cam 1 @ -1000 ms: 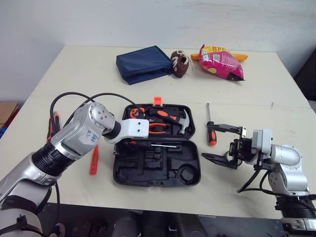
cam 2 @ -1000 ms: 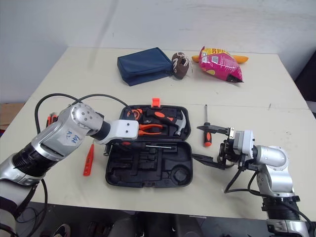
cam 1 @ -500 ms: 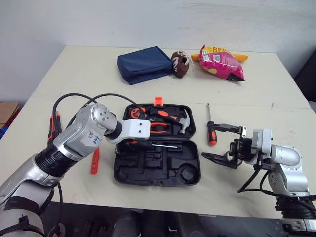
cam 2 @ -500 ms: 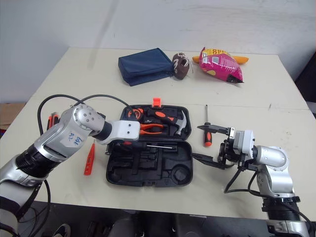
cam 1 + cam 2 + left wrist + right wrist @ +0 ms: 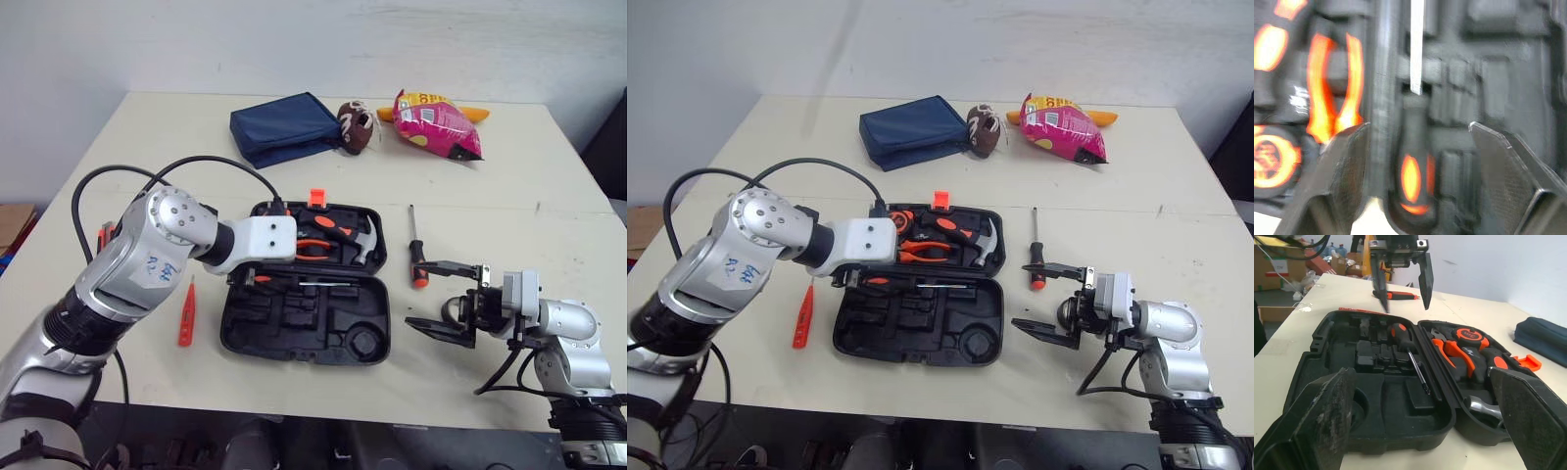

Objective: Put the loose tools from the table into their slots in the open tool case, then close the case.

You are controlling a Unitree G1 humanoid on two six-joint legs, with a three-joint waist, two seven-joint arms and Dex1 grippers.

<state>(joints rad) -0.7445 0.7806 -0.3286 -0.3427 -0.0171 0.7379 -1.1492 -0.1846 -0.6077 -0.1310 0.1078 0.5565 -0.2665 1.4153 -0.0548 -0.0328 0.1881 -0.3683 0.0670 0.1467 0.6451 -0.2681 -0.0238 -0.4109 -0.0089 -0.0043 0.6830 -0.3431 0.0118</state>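
1. Tool case of black moulded plastic [image 5: 304, 333] lies open and flat near the front of the cream table [image 5: 509, 176], its orange latch [image 5: 315, 198] on the far edge.
2. Its far half holds orange-handled pliers [image 5: 315, 245], a steel-headed hammer [image 5: 362, 243] and a round black-and-orange tape measure [image 5: 1466, 335].
3. A black-and-orange-handled screwdriver [image 5: 1406, 346] lies seated in the near half, beside the hinge line.
4. The left gripper [image 5: 1418, 132] hangs over the left end of the case with its fingers spread wide, grasping nothing. In the left wrist view, that screwdriver's handle sits between the two fingers without touching either.
5. The right gripper [image 5: 419, 294] rests low just beside the case's right side, released and empty, with its fingers well apart.
6. A slim screwdriver with an orange-and-black handle [image 5: 416, 253] lies loose on the table between the case and the right gripper.
7. A thin red tool [image 5: 185, 313] lies loose on the table left of the case.
8. A second orange-and-black tool [image 5: 103, 235] shows farther left, partly hidden by the left arm, and I cannot tell what it is.
9. At the far side of the table sit a navy blue fabric pouch [image 5: 284, 127], a small brown ball-shaped toy [image 5: 358, 125] and a pink snack bag [image 5: 436, 122].
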